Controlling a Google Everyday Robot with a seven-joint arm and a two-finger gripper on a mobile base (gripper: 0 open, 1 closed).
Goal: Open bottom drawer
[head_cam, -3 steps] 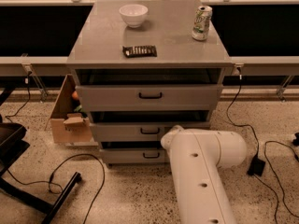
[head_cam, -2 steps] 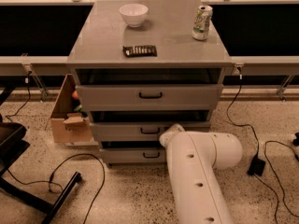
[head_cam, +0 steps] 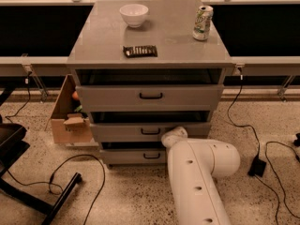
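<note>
1. A grey three-drawer cabinet (head_cam: 150, 36) stands on a speckled floor (head_cam: 131, 196). The bottom drawer (head_cam: 124, 157) is the lowest one, with a low front and a small black handle (head_cam: 151, 155) at its centre.
2. A thick white robot arm (head_cam: 201, 172) rises from the lower edge. Its gripper (head_cam: 171, 138) is hidden behind the arm, low down at the bottom drawer — not on the handle.
3. Whether the gripper is open or closed, or has hold of anything, cannot be told.
4. Compared with a second ago, the arm's elbow has sunk slightly and the tip has barely shifted. The bottom drawer front sits where it was, so the pull has probably not begun. The gripper is already down at the bottom drawer, about to pull it out.
5. Edges: the arm's bulk stands in front of the drawer's right part, so it may need to back away as the drawer slides out.
6. Open room: the floor ahead of the drawer's left half is bare except for a looping black cable (head_cam: 70, 165). A cardboard box (head_cam: 70, 125) sits just beside the cabinet's left side — a black chair base (head_cam: 61, 200) lies further left.
</note>
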